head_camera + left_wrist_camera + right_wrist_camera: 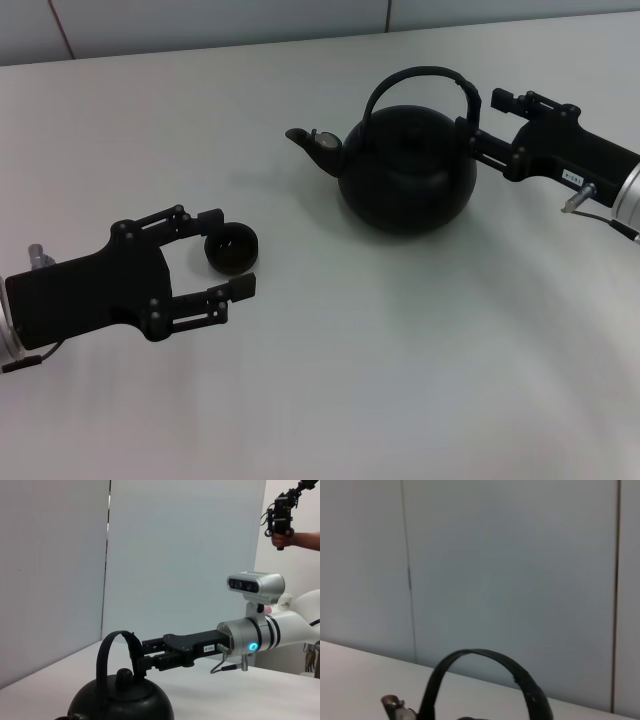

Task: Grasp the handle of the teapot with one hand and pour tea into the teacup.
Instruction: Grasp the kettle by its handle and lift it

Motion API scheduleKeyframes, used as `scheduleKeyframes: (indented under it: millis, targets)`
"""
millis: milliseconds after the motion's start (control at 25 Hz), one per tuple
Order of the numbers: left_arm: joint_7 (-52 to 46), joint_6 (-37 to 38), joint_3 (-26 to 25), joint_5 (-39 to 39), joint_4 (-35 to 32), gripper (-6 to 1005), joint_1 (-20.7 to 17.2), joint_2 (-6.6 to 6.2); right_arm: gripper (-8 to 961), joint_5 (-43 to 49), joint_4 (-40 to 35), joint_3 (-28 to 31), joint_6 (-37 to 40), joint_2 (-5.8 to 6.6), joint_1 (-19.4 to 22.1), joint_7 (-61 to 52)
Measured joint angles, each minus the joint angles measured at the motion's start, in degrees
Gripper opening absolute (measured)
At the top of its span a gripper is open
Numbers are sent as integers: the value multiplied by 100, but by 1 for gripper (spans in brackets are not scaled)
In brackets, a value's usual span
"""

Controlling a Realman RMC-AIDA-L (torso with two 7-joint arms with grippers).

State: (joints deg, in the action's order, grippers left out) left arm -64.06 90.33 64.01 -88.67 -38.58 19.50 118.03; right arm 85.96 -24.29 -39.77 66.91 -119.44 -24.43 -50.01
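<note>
The matte-black teapot (408, 170) stands on the white table (400, 380) at the centre right, its spout pointing left. Its handle (420, 75) arches upright over the lid. My right gripper (483, 120) is open at the handle's right end, one finger on each side of that end, just above the pot's shoulder. The left wrist view shows this gripper (145, 655) meeting the handle (112, 640). The right wrist view shows only the handle (485, 656) and the spout tip. The small dark teacup (230, 250) sits at the left, below the fingertips of my open left gripper (230, 254).
A grey panel wall runs along the far table edge (200, 25). In the left wrist view, my right wrist camera (255, 585) is visible, and a person's hand holds a black device (280, 517) in the background. White table surface lies between the cup and the teapot.
</note>
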Motion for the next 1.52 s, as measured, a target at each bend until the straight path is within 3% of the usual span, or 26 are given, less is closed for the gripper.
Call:
scheduleKeyframes:
  millis: [440,1360,1520]
  targets:
    - [13,-15,-64,0,7,800,-12,0,600,-317,200,-2,-535,12,-196,1]
    - [26,-93,-138,-36,9,800,10,0,553,-318,352,21,-646,8,-342,140]
    - [26,-99,-136,-37,9,800,10,0,355,-318,352,22,-646,9,-370,141]
